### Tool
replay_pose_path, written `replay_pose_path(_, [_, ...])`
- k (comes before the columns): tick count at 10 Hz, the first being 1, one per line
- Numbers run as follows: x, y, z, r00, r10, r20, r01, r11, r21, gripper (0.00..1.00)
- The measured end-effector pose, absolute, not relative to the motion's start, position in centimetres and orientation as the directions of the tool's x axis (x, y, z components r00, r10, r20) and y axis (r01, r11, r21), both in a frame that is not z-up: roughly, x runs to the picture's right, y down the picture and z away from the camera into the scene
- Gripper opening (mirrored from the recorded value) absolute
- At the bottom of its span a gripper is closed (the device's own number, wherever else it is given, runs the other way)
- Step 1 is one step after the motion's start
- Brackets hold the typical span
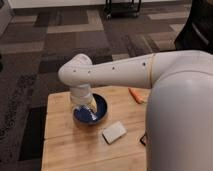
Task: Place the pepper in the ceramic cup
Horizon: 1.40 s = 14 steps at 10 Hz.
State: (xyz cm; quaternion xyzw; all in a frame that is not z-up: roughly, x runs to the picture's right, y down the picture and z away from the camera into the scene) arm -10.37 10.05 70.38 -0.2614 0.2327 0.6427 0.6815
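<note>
Lying nearest on the light wooden worktop (pixel 65 145), just in front of the wide dark-blue bowl (pixel 102 113) and a little to its right, is a flat pale rectangular packet (pixel 114 132). The white robot arm (pixel 115 72) bends down over the bowl, and its end effector (pixel 86 106) hangs well above it with the jaws spread wide and nothing visibly held. Beyond the bowl and to its right, well apart from it, the small tapered orange pepper (pixel 136 95) lies on the worktop near the far edge, with grey patterned carpet (pixel 60 45) farther behind the bowl.
</note>
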Motion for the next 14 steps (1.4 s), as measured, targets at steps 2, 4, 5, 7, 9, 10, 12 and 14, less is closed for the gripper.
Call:
replay_pose_path(2, [-10.4,10.1,70.4,0.065,0.754,-0.653,-0.998,0.037,-0.057,0.65])
replay_pose_path(4, [-10.4,10.0,70.3,0.065,0.755,-0.652,-0.998,0.037,-0.057,0.65])
replay_pose_path(5, [-10.4,10.0,70.3,0.066,0.755,-0.652,-0.998,0.037,-0.057,0.65])
replay_pose_path(7, [-10.4,10.0,70.3,0.065,0.755,-0.652,-0.998,0.037,-0.057,0.65])
replay_pose_path(9, [-10.4,10.0,70.3,0.066,0.755,-0.652,-0.998,0.037,-0.057,0.65])
replay_pose_path(10, [-10.4,10.0,70.3,0.065,0.755,-0.652,-0.998,0.037,-0.057,0.65])
replay_pose_path(12, [-10.3,9.9,70.3,0.064,0.756,-0.651,-0.998,0.034,-0.059,0.65])
replay_pose_path(14, [-8.7,8.4,70.6,0.043,0.767,-0.64,-0.999,0.011,-0.053,0.65])
